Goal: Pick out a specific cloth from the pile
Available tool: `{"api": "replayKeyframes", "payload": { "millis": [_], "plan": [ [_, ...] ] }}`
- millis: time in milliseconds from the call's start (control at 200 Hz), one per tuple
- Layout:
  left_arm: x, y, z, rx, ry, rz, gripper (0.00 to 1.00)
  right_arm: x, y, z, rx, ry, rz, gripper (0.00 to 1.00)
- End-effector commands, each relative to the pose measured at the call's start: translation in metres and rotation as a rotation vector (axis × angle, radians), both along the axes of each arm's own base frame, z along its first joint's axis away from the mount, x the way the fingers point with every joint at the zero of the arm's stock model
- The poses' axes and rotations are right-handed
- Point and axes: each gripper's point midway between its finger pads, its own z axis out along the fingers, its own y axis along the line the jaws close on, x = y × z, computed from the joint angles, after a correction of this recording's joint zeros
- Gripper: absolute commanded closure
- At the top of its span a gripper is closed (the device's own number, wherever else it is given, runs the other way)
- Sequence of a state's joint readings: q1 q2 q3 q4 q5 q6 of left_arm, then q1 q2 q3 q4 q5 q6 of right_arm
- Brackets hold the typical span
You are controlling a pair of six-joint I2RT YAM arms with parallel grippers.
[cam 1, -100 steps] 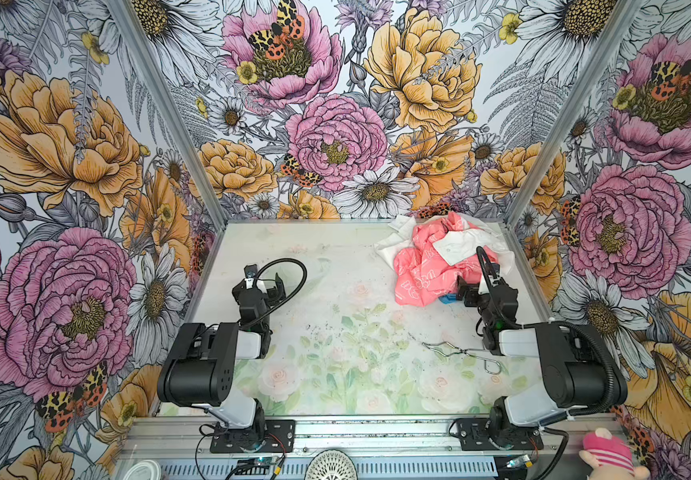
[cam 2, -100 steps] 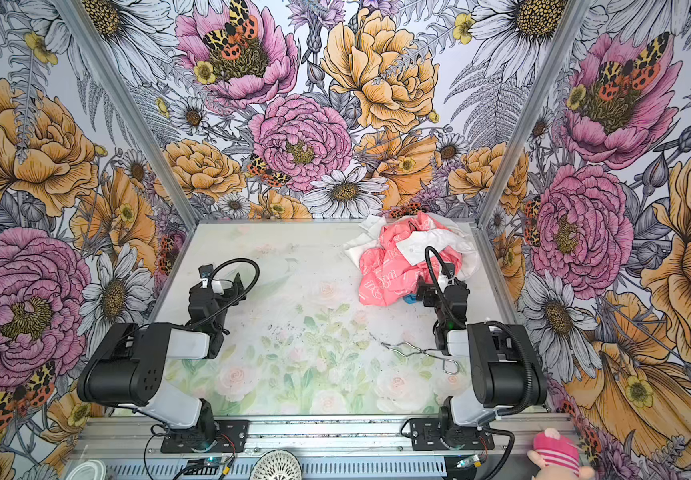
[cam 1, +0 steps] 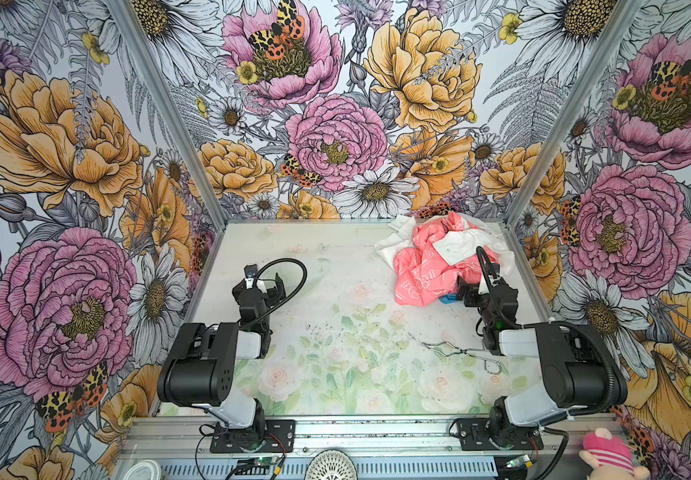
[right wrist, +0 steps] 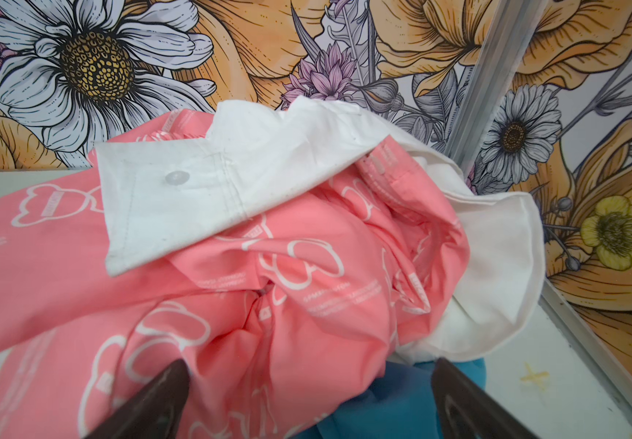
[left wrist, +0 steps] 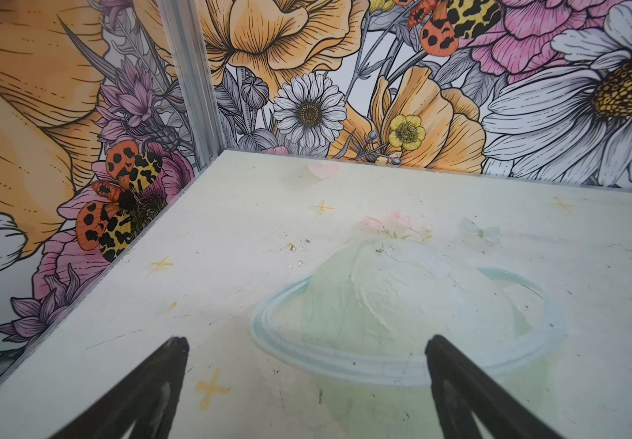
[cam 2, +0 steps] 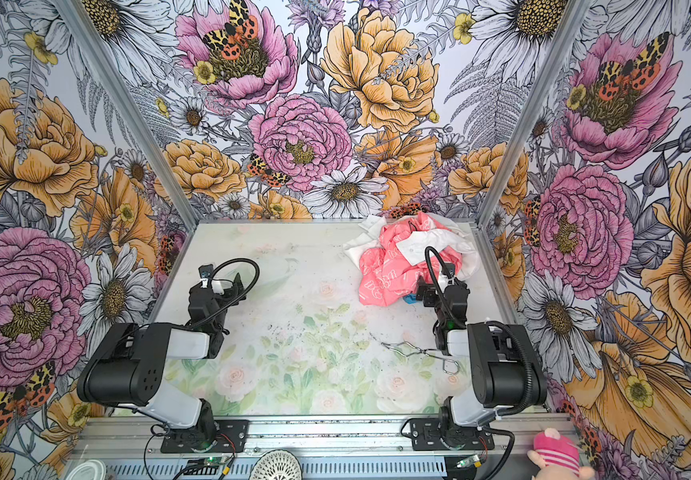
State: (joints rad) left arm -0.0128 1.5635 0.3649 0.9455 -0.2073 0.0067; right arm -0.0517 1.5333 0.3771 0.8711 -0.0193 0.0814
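Note:
The pile (cam 1: 427, 266) (cam 2: 385, 270) lies in the far right corner, a crumpled coral-pink cloth with white outline print (right wrist: 231, 304) mixed with white fabric (right wrist: 269, 167). The sky-blue cloth (cam 1: 447, 298) (cam 2: 410, 298) (right wrist: 394, 399) peeks out from under the pile's near edge. My right gripper (cam 1: 464, 291) (cam 2: 426, 291) (right wrist: 308, 365) is open at that edge, with pink and blue fabric lying between its spread fingers. My left gripper (cam 1: 269, 278) (cam 2: 227, 282) (left wrist: 307, 342) hangs open over bare table at the left, holding nothing.
A bent metal wire tool (cam 1: 460, 353) (cam 2: 418, 351) lies on the table beside the right arm. The right wall and its metal corner post (right wrist: 489, 76) stand close behind the pile. A pink plush toy (cam 1: 605, 453) sits outside the front rail.

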Motion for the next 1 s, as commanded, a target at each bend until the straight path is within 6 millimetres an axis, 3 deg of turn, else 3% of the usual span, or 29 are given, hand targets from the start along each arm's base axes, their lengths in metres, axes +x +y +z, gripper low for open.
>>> {"api": "replayKeyframes", "payload": {
  "millis": [0,821,936,996],
  "plan": [
    [0.003,-0.004,0.008,-0.008,-0.026,-0.025,0.01,0.005,-0.002,0.004,0.003,-0.011,-0.014,0.01],
    [0.002,-0.004,0.009,-0.004,-0.032,-0.020,0.01,0.004,-0.002,0.005,0.006,-0.013,-0.012,0.00],
    [-0.009,-0.009,0.017,0.010,-0.097,-0.034,0.01,0.003,-0.003,0.006,0.005,-0.018,-0.020,0.00],
    [-0.017,-0.012,0.024,0.018,-0.130,-0.037,0.01,-0.001,-0.006,0.017,0.006,-0.034,-0.035,0.01]
  ]
}}
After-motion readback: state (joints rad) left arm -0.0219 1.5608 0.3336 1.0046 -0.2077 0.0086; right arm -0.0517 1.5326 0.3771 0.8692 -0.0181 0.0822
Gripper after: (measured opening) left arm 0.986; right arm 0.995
